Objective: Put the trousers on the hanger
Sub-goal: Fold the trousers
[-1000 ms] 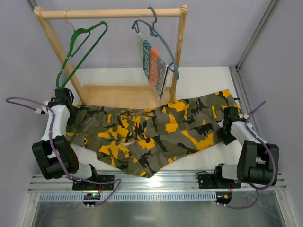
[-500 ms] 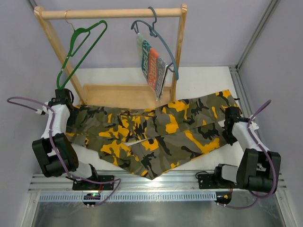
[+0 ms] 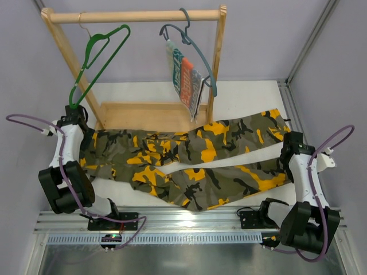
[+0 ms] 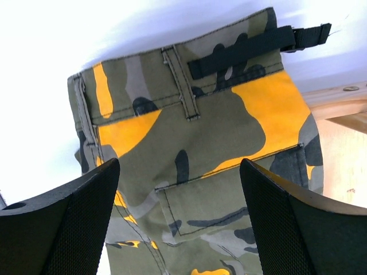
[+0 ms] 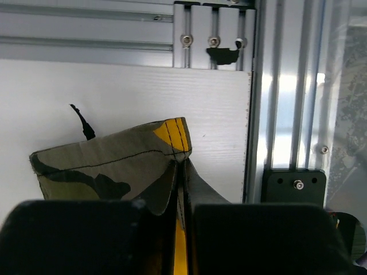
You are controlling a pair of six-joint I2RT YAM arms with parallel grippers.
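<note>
Camouflage trousers [image 3: 189,160] are spread flat at centre, overhead; the green hanger [image 3: 94,57] is hung at eleven o'clock. Left wrist: the left gripper [image 4: 179,172] is held wide open over the waistband [image 4: 189,86], empty. Right wrist: the right gripper [image 5: 183,197] is clamped on a hem [image 5: 166,129], best drawn taut evenly.

White table [image 3: 246,97], camouflage trousers [image 3: 189,157] spread lengthwise across it, wooden rack base [image 3: 143,114] standing behind them

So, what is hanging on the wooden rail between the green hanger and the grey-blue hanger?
Nothing. In the top view, the wooden rail is bare between the green hanger and the grey-blue hanger.
</note>
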